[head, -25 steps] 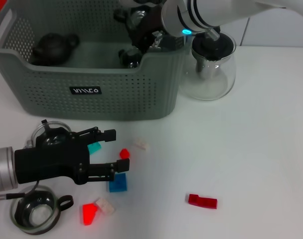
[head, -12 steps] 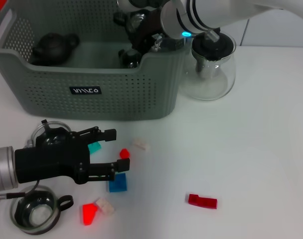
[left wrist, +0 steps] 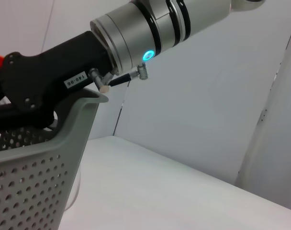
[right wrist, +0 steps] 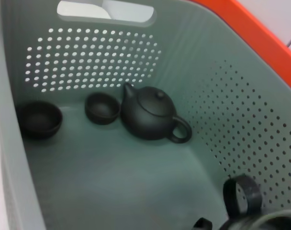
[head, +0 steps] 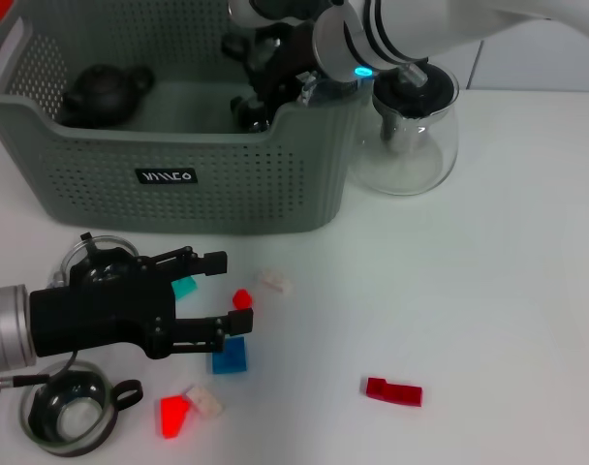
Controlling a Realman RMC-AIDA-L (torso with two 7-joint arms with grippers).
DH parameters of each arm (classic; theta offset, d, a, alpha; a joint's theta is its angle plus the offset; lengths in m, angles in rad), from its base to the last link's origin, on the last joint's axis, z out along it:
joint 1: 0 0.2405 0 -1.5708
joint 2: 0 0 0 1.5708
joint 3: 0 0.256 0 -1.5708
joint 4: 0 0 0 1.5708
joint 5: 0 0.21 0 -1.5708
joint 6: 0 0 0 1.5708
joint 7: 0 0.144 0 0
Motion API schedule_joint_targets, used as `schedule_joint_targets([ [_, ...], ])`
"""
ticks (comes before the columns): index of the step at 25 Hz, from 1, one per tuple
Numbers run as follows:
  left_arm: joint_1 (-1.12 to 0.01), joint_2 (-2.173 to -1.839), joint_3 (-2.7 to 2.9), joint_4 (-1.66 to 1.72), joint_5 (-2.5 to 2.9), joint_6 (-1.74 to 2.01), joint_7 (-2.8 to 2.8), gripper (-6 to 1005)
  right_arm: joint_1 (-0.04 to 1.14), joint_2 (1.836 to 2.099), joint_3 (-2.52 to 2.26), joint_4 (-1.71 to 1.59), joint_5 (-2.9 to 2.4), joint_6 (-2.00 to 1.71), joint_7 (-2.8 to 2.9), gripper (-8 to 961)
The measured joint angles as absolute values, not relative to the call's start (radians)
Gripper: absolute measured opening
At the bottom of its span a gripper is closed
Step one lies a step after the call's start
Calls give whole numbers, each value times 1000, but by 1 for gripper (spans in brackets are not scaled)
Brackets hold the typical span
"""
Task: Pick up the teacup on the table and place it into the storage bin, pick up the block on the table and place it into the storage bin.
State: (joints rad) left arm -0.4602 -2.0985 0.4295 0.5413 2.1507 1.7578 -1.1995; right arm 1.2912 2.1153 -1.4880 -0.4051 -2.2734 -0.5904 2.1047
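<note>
The grey-green storage bin [head: 178, 165] stands at the back left, with a dark teapot [head: 106, 92] inside. My right gripper [head: 263, 53] hangs over the bin's right end, above a glass teacup [head: 251, 111] that lies inside. The right wrist view shows that teacup's black handle [right wrist: 241, 194], the teapot [right wrist: 150, 115] and two dark cups. My left gripper [head: 227, 293] is open low over the table at the front left, with a small red block [head: 241, 298] between its fingertips and a teal block [head: 183, 287] farther in. A glass teacup [head: 72, 417] sits at the front left, and another [head: 96, 262] is partly hidden under the left gripper.
A glass teapot [head: 406, 126] stands right of the bin. A blue block [head: 230, 356], a red block [head: 175, 415], two white blocks [head: 205, 402] [head: 273, 282] and a long red block [head: 392, 390] lie on the white table. The left wrist view shows the bin's corner [left wrist: 40, 182] and my right arm [left wrist: 136, 28].
My right gripper has lowered slightly over the bin. The left gripper and the blocks have not moved.
</note>
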Motion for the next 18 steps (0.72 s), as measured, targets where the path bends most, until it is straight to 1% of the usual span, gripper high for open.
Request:
schedule_joint_targets([
  [4, -460, -2098, 431, 540, 2151, 1760, -1200, 905, 1279, 2115, -1488, -415, -2273, -590, 2115, 83],
  [9, -459, -2099, 431, 540, 2151, 1765, -1200, 905, 1272, 2115, -1488, -421, -2273, -591, 2116, 180],
  [14, -457, -2100, 431, 540, 2151, 1767, -1200, 905, 1267, 2115, -1488, -431, -2273, -592, 2116, 337],
  [18, -455, -2100, 426, 540, 2151, 1772, -1200, 905, 1233, 2114, -1488, -510, -2272, -600, 2131, 350],
])
